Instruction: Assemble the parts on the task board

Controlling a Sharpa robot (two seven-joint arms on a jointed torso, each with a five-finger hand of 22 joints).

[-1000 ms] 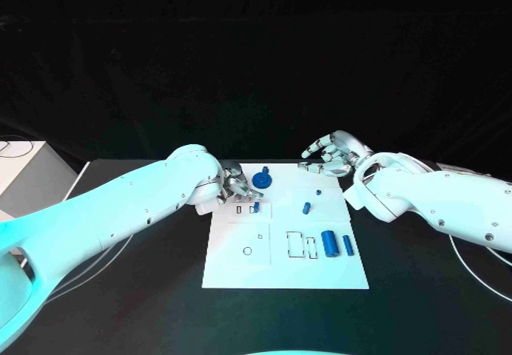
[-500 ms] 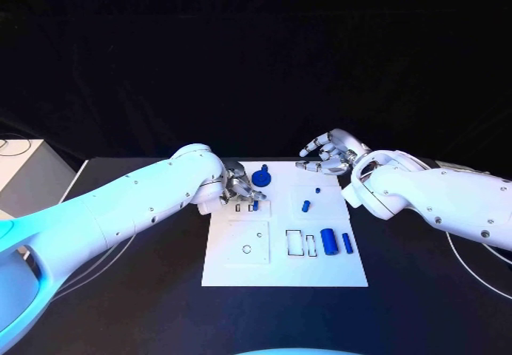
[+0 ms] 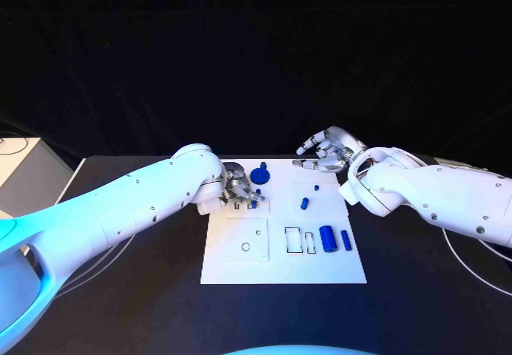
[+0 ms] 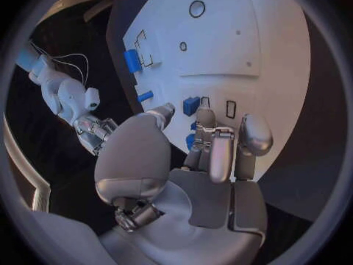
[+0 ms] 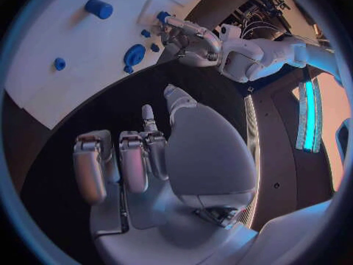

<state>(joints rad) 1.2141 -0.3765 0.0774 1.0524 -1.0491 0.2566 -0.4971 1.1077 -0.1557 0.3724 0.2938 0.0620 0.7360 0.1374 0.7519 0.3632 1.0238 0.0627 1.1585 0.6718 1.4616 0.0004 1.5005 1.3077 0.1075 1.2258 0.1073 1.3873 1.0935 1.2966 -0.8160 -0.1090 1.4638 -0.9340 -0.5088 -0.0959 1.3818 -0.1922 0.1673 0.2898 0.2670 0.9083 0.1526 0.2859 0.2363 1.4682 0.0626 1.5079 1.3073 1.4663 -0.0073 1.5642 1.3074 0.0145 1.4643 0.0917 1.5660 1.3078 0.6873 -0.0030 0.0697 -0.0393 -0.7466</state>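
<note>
The white task board point(image 3: 283, 259) lies mid-table. My left hand point(image 3: 239, 188) hovers over its far left part, fingers curled down. A small blue block point(image 4: 191, 105) stands by two empty slots point(image 4: 230, 109), between the thumb tip and a fingertip point(image 4: 206, 115). They do not grip it yet. A round blue part point(image 3: 260, 176) lies just beyond the hand. My right hand point(image 3: 325, 155) hangs over the board's far right edge, fingers apart and empty. Two small blue pegs point(image 3: 304, 203) stand mid-board. A thick blue cylinder point(image 3: 328, 240) lies near the right edge.
A thinner blue rod point(image 3: 345, 239) lies beside the cylinder, next to empty rectangular slots point(image 3: 294, 238). A raised plate with a round hole point(image 3: 246, 248) sits on the board's left half. A pale box point(image 3: 27, 174) stands off the table's left side.
The whole picture has shifted a little, so the camera moved. Both hands keep about the same place over the board's far end.
</note>
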